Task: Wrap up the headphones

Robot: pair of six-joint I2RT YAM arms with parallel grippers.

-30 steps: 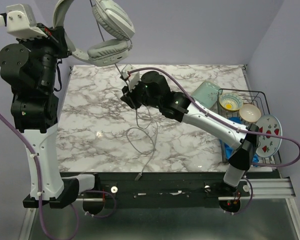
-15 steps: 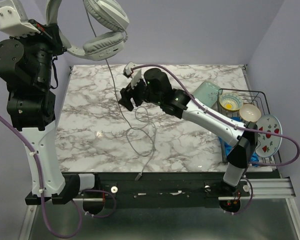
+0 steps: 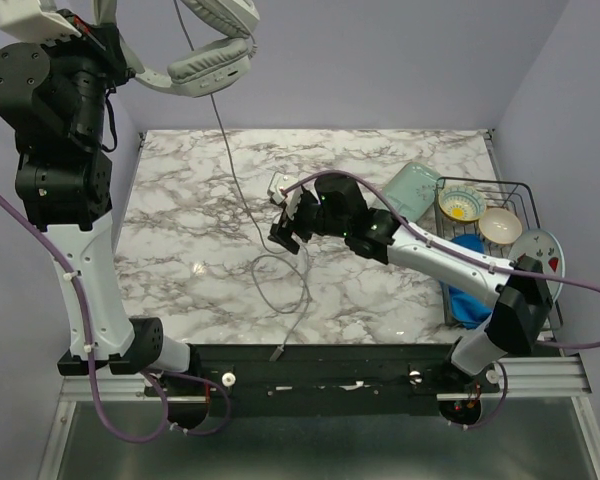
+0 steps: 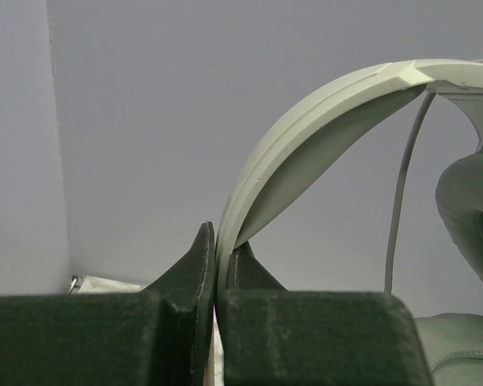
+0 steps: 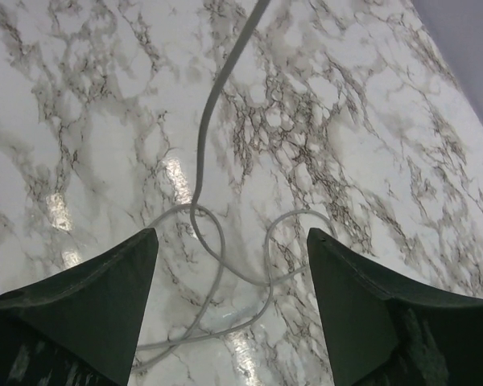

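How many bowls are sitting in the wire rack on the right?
2. A yellow-centred bowl sits at the wire rack's far left corner; a cream bowl sits just right of it. The right arm may hide more.

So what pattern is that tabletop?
The tabletop is white marble with dark grey veining, clearest in the right wrist view.

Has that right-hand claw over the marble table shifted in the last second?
Yes. The right gripper has moved away from the marble table's far edge, toward the near edge, and slightly toward the dish rack.
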